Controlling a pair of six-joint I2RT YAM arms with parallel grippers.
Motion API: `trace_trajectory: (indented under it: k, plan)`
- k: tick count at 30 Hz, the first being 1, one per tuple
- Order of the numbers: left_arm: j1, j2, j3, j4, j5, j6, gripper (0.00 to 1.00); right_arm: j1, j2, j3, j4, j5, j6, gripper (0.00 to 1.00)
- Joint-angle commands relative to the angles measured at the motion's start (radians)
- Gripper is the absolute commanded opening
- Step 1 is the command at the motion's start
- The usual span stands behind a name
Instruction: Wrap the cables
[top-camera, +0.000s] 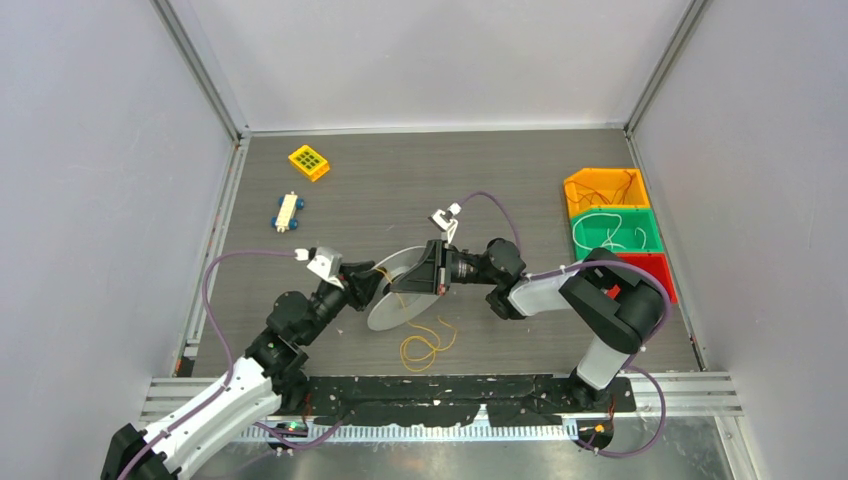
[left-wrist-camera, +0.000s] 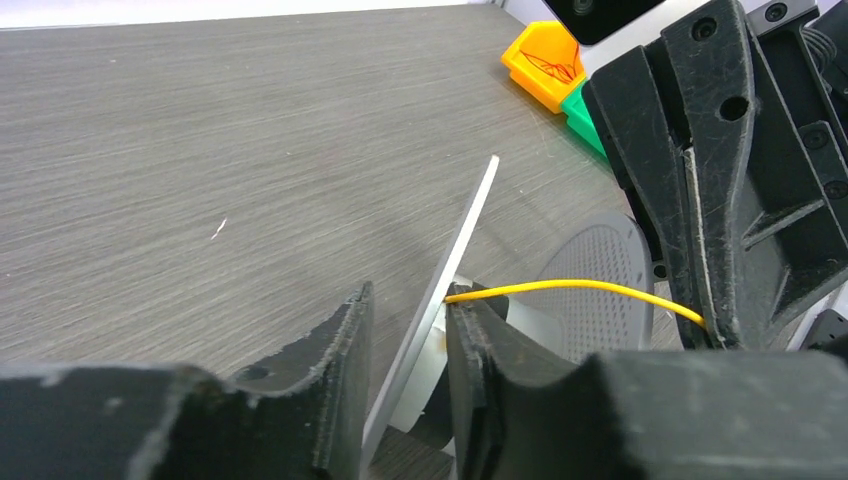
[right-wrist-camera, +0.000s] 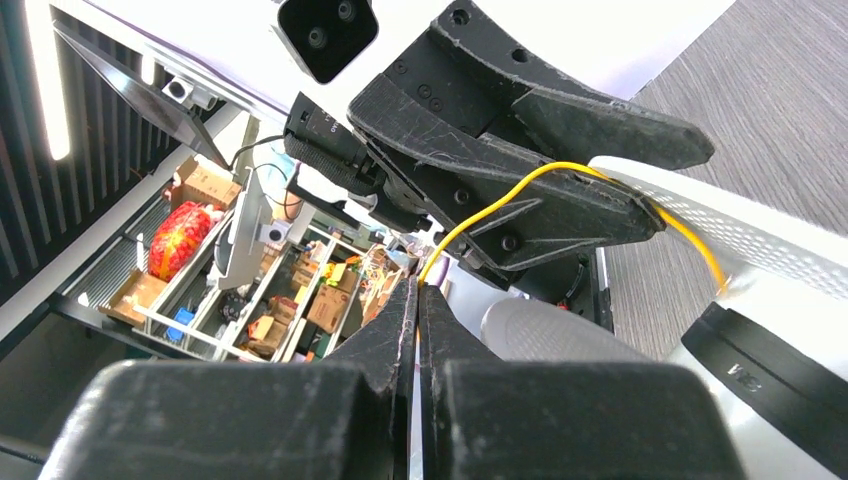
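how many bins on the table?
3, in a row along the right edge: orange bin farthest, green bin in the middle, red bin nearest, partly hidden behind the right arm.

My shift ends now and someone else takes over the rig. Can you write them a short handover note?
Left gripper: jaws straddle the rim of the disc; whether it grips firmly is unclear.
Right gripper: shut on the wire, close to the disc.
Wire: a short run spans between the two grippers; the rest lies in loose loops on the table, on the near side of the disc.
Done: wire end in hand at the disc; no wound turns visible.
Left: wind the loose length.
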Motion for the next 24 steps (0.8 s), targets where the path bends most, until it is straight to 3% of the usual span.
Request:
trace_trajectory:
  k: [1,7,13,24]
  plan:
    - [0.001,0.011,0.019,0.043,-0.027,0.018,0.29,-0.006,0.008,-0.013,0.064,0.015,-0.002,0.06]
    - [0.001,0.025,0.025,0.04,-0.027,0.012,0.12,-0.01,-0.003,-0.019,0.042,0.024,-0.011,0.06]
    - [0.001,0.03,0.033,0.013,-0.035,0.008,0.06,-0.034,-0.038,-0.031,-0.004,0.033,-0.033,0.09]
    - [0.001,-0.008,0.112,-0.082,0.013,0.005,0.33,-0.043,-0.085,-0.028,-0.036,0.032,-0.049,0.06]
